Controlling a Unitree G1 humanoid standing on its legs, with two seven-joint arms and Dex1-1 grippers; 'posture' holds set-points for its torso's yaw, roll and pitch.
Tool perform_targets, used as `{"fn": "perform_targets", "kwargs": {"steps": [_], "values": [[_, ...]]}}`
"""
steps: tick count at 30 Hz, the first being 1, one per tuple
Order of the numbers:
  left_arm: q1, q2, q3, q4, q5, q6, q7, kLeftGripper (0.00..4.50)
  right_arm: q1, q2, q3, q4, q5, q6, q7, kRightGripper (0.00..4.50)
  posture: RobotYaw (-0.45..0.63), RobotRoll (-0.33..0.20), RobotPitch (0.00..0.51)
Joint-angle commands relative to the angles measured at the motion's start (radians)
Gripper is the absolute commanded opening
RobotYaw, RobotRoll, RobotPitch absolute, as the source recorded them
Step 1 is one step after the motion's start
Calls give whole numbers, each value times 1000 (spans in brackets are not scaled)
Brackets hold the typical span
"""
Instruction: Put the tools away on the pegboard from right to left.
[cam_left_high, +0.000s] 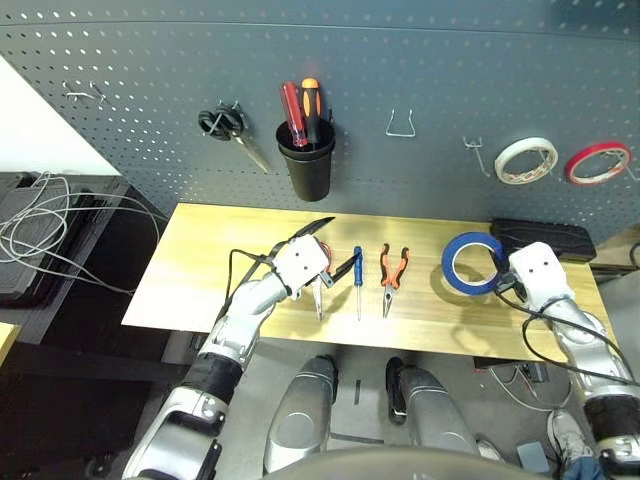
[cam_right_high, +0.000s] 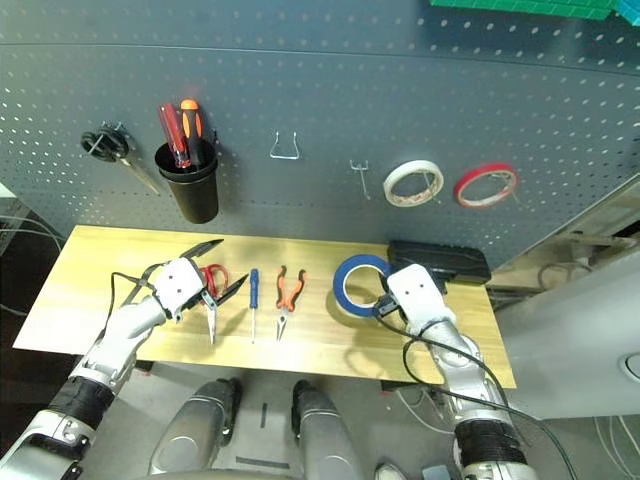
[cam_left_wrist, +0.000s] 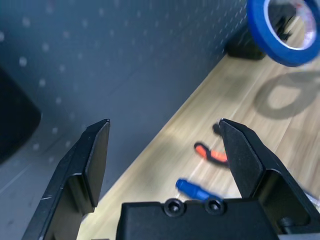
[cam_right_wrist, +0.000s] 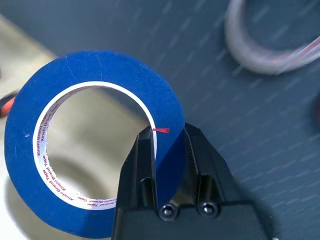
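Note:
My right gripper (cam_right_wrist: 167, 131) is shut on the wall of the blue tape ring (cam_left_high: 470, 262), holding it upright just above the table at the right. The orange-and-black pliers (cam_left_high: 393, 275) and the small blue screwdriver (cam_left_high: 358, 278) lie side by side mid-table. My left gripper (cam_left_high: 331, 248) stands open over the red-handled scissors (cam_right_high: 214, 277), which lie partly hidden under it with nothing between its fingers (cam_left_wrist: 92, 155). The pegboard (cam_left_high: 420, 60) rises behind the table.
On the pegboard hang black scissors (cam_left_high: 225, 124), a black cup (cam_left_high: 306, 160) with red and orange screwdrivers, three bare hooks (cam_left_high: 400, 124) (cam_left_high: 478, 152), a white tape roll (cam_left_high: 526, 160) and a red one (cam_left_high: 597, 163). A black box (cam_left_high: 545, 238) sits behind the blue ring.

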Motion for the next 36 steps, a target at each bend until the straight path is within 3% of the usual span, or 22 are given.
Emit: {"fn": "perform_targets", "kwargs": {"steps": [1,8,23,36], "values": [[3,-12,3,-29,-42,-44,-29,4500,2,-18,-25,-40,-26,-98,-35,703,116,0,215],[-6,-15,-1,-50,-79,-134,-65,4500,-21,-32,-37,-90,-21,-180,-41,703,111,0,214],[-7,-8,1,-44,-50,-177,-48,4500,-46,-28,-46,-173,-11,-200,-34,703,107,0,214],[-16,-11,2,-41,-45,-172,-38,4500,-209,-14,-58,-43,-23,-131,-71,703,121,0,216]]}}
